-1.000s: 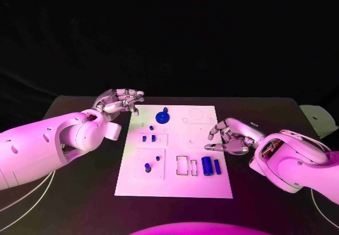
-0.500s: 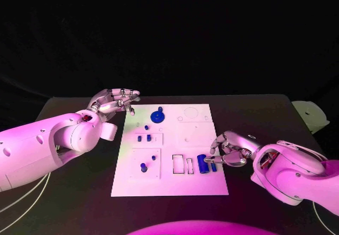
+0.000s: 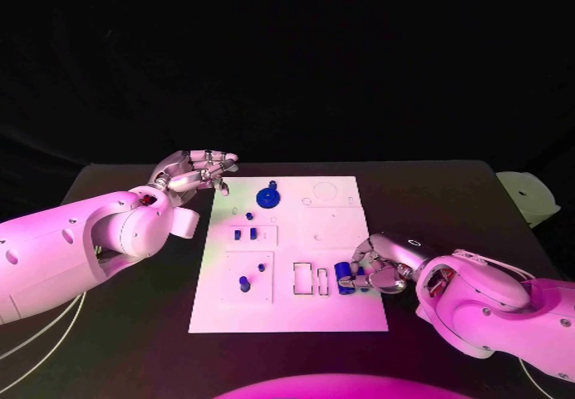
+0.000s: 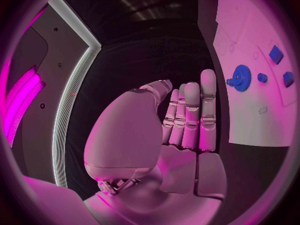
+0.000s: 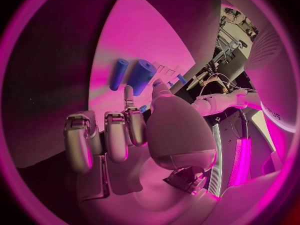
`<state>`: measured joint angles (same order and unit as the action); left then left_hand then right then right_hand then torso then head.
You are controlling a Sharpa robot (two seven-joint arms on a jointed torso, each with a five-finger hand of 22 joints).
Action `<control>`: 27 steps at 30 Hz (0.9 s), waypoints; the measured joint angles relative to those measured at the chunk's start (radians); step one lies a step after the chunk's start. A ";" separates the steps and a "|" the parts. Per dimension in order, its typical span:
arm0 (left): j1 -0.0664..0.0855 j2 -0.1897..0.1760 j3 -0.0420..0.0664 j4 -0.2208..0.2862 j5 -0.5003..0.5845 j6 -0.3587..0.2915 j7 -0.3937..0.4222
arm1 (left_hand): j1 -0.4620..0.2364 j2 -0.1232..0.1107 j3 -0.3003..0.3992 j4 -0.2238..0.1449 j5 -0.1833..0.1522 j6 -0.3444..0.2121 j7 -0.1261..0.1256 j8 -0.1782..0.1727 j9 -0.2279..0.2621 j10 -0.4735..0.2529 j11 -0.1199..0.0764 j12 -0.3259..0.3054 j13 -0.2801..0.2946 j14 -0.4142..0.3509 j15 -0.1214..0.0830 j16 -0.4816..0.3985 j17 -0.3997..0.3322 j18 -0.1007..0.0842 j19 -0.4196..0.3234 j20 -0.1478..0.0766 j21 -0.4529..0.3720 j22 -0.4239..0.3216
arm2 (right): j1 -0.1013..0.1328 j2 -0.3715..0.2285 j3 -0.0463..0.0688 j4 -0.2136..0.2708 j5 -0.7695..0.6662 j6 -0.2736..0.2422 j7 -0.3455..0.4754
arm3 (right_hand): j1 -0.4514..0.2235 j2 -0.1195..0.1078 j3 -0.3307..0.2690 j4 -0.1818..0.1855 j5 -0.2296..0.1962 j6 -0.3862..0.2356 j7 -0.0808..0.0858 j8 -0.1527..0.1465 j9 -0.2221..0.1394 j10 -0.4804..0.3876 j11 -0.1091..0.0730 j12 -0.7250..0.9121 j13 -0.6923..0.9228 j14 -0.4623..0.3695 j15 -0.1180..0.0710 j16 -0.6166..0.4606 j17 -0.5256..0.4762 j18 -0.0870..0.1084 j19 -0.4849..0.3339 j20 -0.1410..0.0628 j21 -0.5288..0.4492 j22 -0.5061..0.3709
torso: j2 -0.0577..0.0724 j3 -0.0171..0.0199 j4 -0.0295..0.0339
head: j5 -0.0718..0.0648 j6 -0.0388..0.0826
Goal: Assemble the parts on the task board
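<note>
Item: my right hand, fingers curled over the two blue cylinders lying side by side near the task board's right edge toward its near corner; whether it grips one I cannot tell. Item: my left hand, fingers together and empty, hovering off the board's far left corner. Handling, in my judgement: pinch one cylinder alone, lift straight, leave its neighbour unrolled.
</note>
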<state>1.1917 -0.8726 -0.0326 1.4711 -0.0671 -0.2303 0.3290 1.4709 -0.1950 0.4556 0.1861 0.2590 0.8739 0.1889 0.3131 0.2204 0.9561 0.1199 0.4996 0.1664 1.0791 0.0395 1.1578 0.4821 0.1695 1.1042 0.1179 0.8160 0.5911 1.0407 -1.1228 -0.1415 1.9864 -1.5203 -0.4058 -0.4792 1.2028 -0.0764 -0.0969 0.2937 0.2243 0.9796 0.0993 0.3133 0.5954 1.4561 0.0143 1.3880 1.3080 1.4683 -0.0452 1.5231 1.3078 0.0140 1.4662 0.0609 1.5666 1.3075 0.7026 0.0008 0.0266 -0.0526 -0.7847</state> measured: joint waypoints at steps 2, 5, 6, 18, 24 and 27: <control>0.000 0.000 0.000 0.000 0.000 0.000 0.000 | 0.000 0.000 0.000 0.000 0.000 0.000 0.000 0.000 0.000 0.000 0.000 0.000 0.000 0.000 0.000 0.000 0.000 0.000 0.000 0.000 0.000 0.000 | -0.002 0.007 0.000 -0.006 -0.008 0.001 -0.006 | 0.000 0.000 0.000 0.000 0.000 0.000 0.000 0.000 0.000 0.000 0.000 0.000 0.000 0.000 0.000 0.000 0.000 0.000 0.000 0.000 0.000 0.000 | 0.000 0.0000 0.0000 | 0.000 -0.001; 0.000 -0.001 0.000 0.001 0.000 0.000 0.000 | 0.000 0.000 0.000 0.000 0.000 0.000 0.000 0.005 0.000 -0.004 -0.004 0.004 0.001 0.000 0.000 0.000 -0.001 0.000 0.000 0.000 0.000 -0.001 | -0.005 0.015 0.000 -0.014 -0.016 0.002 -0.011 | 0.000 0.000 0.000 0.000 0.000 0.000 0.000 0.000 0.000 0.000 0.000 0.004 0.000 0.000 0.000 0.000 0.000 0.000 0.000 0.000 0.000 0.000 | 0.000 0.0002 -0.0001 | -0.001 -0.001; 0.000 -0.001 0.000 0.001 0.000 0.000 0.000 | 0.000 0.000 0.000 0.000 0.000 0.000 0.000 0.005 0.000 -0.004 -0.004 0.004 0.001 0.000 0.000 0.000 -0.001 0.000 0.000 0.000 0.000 -0.002 | -0.007 0.019 0.000 -0.017 -0.019 0.003 -0.013 | 0.000 0.000 0.000 0.000 0.000 0.000 0.000 0.000 0.000 0.000 0.000 0.004 0.000 0.000 0.000 0.000 0.000 0.000 0.000 0.000 0.000 0.000 | 0.000 0.0003 -0.0002 | -0.001 -0.001; 0.000 -0.003 0.000 0.003 0.000 0.001 -0.002 | 0.000 0.000 0.000 0.000 0.000 0.000 0.000 0.005 0.001 -0.004 -0.004 0.004 0.001 0.000 0.000 0.000 -0.001 0.000 0.000 0.000 0.000 -0.001 | -0.021 0.065 0.002 -0.054 -0.072 0.021 -0.026 | 0.000 0.000 -0.003 -0.003 0.000 0.004 -0.003 0.012 0.010 0.004 -0.004 0.009 0.000 0.000 0.000 0.000 0.000 0.000 0.000 0.000 0.000 0.000 | 0.001 0.0005 -0.0006 | 0.002 -0.005; 0.000 -0.005 0.000 0.005 0.000 0.002 -0.004 | 0.000 0.000 0.000 0.000 0.000 0.000 0.000 0.005 0.001 -0.004 -0.004 0.004 0.001 0.000 0.000 0.000 -0.001 0.000 0.000 0.000 0.000 -0.001 | -0.024 0.075 0.004 -0.059 -0.098 0.025 -0.029 | 0.018 0.018 -0.008 -0.003 0.011 0.010 -0.006 0.019 0.017 0.004 -0.004 0.017 0.000 -0.003 -0.003 0.004 0.000 0.000 0.000 0.000 0.000 0.001 | 0.001 -0.0003 -0.0004 | 0.000 -0.006; 0.000 -0.006 0.000 0.005 0.000 0.002 -0.005 | 0.000 0.000 0.000 0.000 0.000 0.000 0.000 0.005 0.001 -0.004 -0.004 0.004 0.001 0.000 0.000 0.000 -0.001 0.000 0.000 0.000 0.000 -0.001 | -0.026 0.076 0.004 -0.058 -0.106 0.022 -0.030 | 0.034 0.034 -0.009 -0.003 0.012 0.016 -0.011 0.023 0.019 0.006 -0.006 0.027 0.000 0.000 -0.007 0.004 0.000 0.000 0.000 -0.007 0.000 0.001 | 0.000 -0.0007 -0.0007 | 0.001 -0.007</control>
<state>1.1919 -0.8787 -0.0327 1.4765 -0.0666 -0.2285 0.3243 1.4709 -0.1950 0.4556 0.1861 0.2590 0.8739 0.1889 0.3180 0.2211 0.9524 0.1162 0.5034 0.1674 1.0791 0.0395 1.1578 0.4812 0.1695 1.1042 0.1179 0.8160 0.5897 1.0148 -1.0467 -0.1379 1.9282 -1.6264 -0.3843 -0.5088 1.2368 -0.0425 -0.1054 0.2906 0.2366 0.9953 0.0878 0.3367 0.6143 1.4623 0.0081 1.4148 1.3077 1.4686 -0.0524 1.5268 1.3075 0.0142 1.4659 0.0540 1.5664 1.3081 0.7030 0.0001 0.0259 -0.0517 -0.7920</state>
